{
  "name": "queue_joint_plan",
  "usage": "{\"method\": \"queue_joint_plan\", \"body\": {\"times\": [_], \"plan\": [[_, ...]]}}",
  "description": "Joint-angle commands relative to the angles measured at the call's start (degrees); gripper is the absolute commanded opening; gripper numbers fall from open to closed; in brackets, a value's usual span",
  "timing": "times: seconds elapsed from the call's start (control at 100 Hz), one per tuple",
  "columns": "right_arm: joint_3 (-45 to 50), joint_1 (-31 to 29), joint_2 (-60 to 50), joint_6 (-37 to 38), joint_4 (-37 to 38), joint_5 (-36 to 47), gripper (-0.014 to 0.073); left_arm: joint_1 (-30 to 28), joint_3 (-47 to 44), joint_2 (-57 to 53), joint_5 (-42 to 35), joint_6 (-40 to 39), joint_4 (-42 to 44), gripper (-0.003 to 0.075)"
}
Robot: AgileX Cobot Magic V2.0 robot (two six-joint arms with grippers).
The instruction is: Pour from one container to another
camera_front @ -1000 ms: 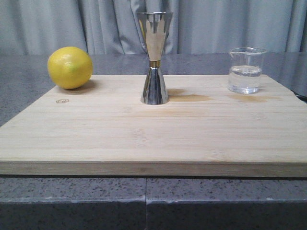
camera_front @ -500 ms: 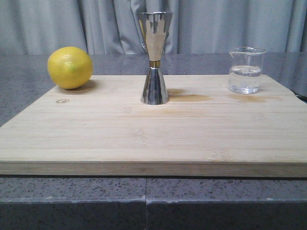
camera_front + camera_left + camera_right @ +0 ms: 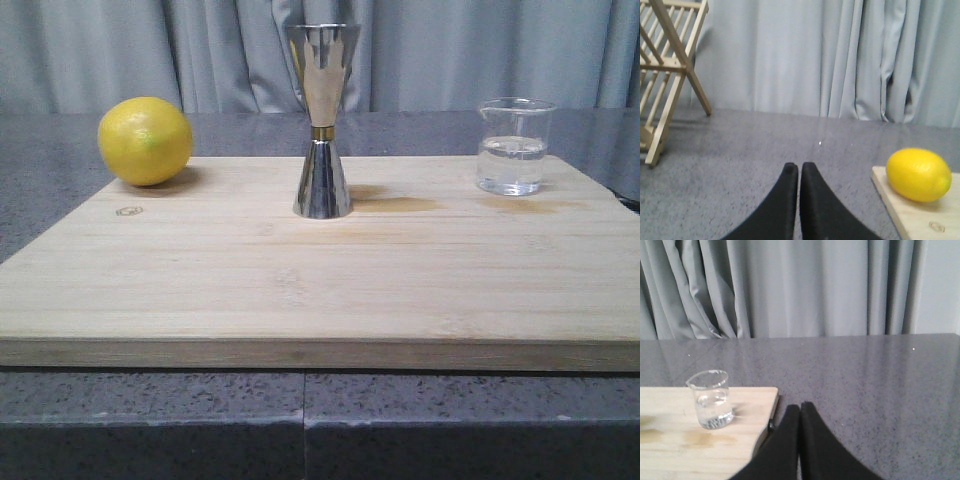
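Front view: beaker point(image 3: 514, 146) part-filled, fragile, slick; best gripped mid-wall, kept upright. Left gripper point(image 3: 799, 168) and right gripper point(image 3: 800, 407) clenched, empty.

Backdrop: pale grey pleated curtain point(image 3: 480, 50)
Surface: grey speckled countertop point(image 3: 880, 370)
Furniture: light wooden slatted rack point(image 3: 667, 65), standing beside the curtain

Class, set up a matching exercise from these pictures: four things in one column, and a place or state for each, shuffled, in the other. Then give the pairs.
1. lemon
2. steel cup
3. beaker
4. left gripper

A. board's far right corner, partly filled with clear liquid
B. fingers shut, holding nothing
C. board's far left corner
D. upright, middle of the board's far edge

Pairs: 1-C, 2-D, 3-A, 4-B
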State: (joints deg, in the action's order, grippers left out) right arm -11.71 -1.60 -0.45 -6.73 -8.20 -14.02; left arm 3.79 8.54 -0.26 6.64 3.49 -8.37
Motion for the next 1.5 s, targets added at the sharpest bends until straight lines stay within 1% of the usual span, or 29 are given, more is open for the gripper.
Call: {"method": "queue_joint_plan", "body": {"times": [0.0, 0.08, 0.18, 0.3, 0.41, 0.75, 0.99, 1.02, 1.05, 1.08, 1.09, 1.15, 1.16, 1.17, 1.18, 1.19, 1.2, 1.21, 1.22, 1.23, 1.24, 1.27, 1.29, 1.3, 1.32, 1.35, 1.39, 1.49], "plan": [[-6.43, -0.41, 2.9, -0.32, 0.6, -0.69, -0.0071, -0.12, 6.8, 2.82, -0.14, -0.37, -0.64, -0.0019], [-10.86, -0.41, 5.91, -0.32, 1.65, -3.46, -0.0071, -0.12, 11.01, 5.98, 2.93, -0.37, -0.64, -0.0019], [-15.39, -0.41, 9.92, -0.32, 1.82, -4.17, -0.0071, -0.12, 16.47, 10.43, 6.48, 0.02, -0.64, -0.0019], [-19.24, -0.41, 13.52, -0.32, 2.05, -3.65, -0.0072, -0.12, 20.27, 14.61, 6.15, 0.14, -0.64, -0.0019], [-19.89, -0.41, 14.05, -0.32, 2.05, -2.96, -0.0071, -0.12, 20.57, 15.85, 3.26, 0.14, -0.64, -0.0019], [-19.79, -0.41, 14.05, -0.32, 2.05, -2.73, -0.0071, -0.12, 20.57, 15.97, 4.06, 0.14, -0.76, -0.0019], [-19.79, -0.41, 14.05, -0.32, 1.25, -4.37, -0.0071, -0.12, 20.57, 15.97, 4.32, 0.14, -0.76, -0.0018], [-19.67, -0.41, 14.05, -0.32, 1.12, -4.48, -0.0066, -0.12, 20.57, 15.97, 4.58, 0.14, -0.76, -0.0017], [-19.67, -0.41, 14.05, -0.32, 1.12, -4.48, -0.0044, -0.12, 20.57, 15.97, 4.58, 0.14, -0.76, -0.001], [-19.67, -0.41, 14.05, -0.32, 1.12, -4.24, -0.0001, -0.12, 20.57, 15.97, 4.58, 0.14, -0.59, 0.0009], [-19.67, -0.41, 14.05, -0.32, 1.22, -4.25, -0.0001, -0.12, 20.57, 15.97, 4.58, 0.14, -0.64, 0.0024], [-19.67, -0.41, 14.05, -0.32, 1.88, -3.85, 0.0124, -0.12, 20.57, 15.97, 4.58, 0.14, 0.2, 0.012], [-19.67, -0.41, 14.05, -0.32, 1.87, -3.68, 0.0157, -0.12, 20.57, 15.97, 4.58, 0.14, 0.4, 0.0153], [-19.67, -0.41, 14.05, -0.32, 1.87, -3.72, 0.0175, -0.12, 20.57, 15.97, 4.58, 0.14, 0.55, 0.0171], [-19.67, -0.41, 14.05, -0.32, 2.03, -3.61, 0.0192, -0.12, 20.57, 15.97, 4.58, 0.14, 0.84, 0.0207], [-19.67, -0.41, 14.05, -0.32, 2.0, -3.64, 0.0228, -0.12, 20.57, 15.97, 4.58, 0.14, 0.98, 0.0227], [-19.67, -0.41, 14.05, -0.32, 2.14, -3.64, 0.0246, -0.12, 20.57, 15.97, 4.58, 0.14, 1.24, 0.0266], [-19.67, -0.41, 14.05, -0.32, 2.14, -3.64, 0.0281, -0.12, 20.57, 15.97, 4.58, 0.14, 1.35, 0.0286], [-19.67, -0.41, 14.05, -0.32, 2.26, -3.64, 0.0298, -0.12, 20.57, 15.97, 4.58, 0.14, 1.51, 0.0306], [-19.67, -0.41, 14.05, -0.32, 2.27, -3.64, 0.0332, -0.12, 20.57, 15.97, 4.58, 0.14, 1.52, 0.0346], [-19.67, -0.41, 14.05, -0.32, 2.27, -3.64, 0.0348, -0.12, 20.57, 15.97, 4.58, 0.14, 1.52, 0.0365], [-19.67, -0.41, 14.05, -0.32, 2.27, -3.64, 0.0407, -0.12, 20.57, 15.97, 4.58, 0.14, 1.52, 0.0456], [-19.67, -0.41, 14.05, -0.32, 2.27, -3.64, 0.0446, -0.12, 20.57, 15.97, 4.58, 0.14, 1.52, 0.0487], [-19.67, -0.41, 14.05, -0.32, 2.27, -3.64, 0.0468, -0.12, 20.57, 15.97, 4.58, 0.14, 1.52, 0.0515], [-19.67, -0.41, 14.05, -0.32, 2.27, -3.64, 0.0489, -0.12, 20.57, 15.97, 4.28, 0.14, 1.52, 0.055], [-19.67, -0.41, 14.05, -0.32, 2.27, -3.64, 0.0525, -0.12, 20.57, 15.97, 4.11, 0.14, 1.52, 0.0585], [-19.67, -0.41, 14.05, -0.32, 2.27, -3.64, 0.0546, -0.12, 20.57, 15.97, 4.11, 0.14, 1.52, 0.061], [-19.67, -0.41, 14.05, -0.32, 2.27, -3.64, 0.0553, -0.12, 20.57, 15.97, 4.11, 0.14, 1.52, 0.0608]]}}
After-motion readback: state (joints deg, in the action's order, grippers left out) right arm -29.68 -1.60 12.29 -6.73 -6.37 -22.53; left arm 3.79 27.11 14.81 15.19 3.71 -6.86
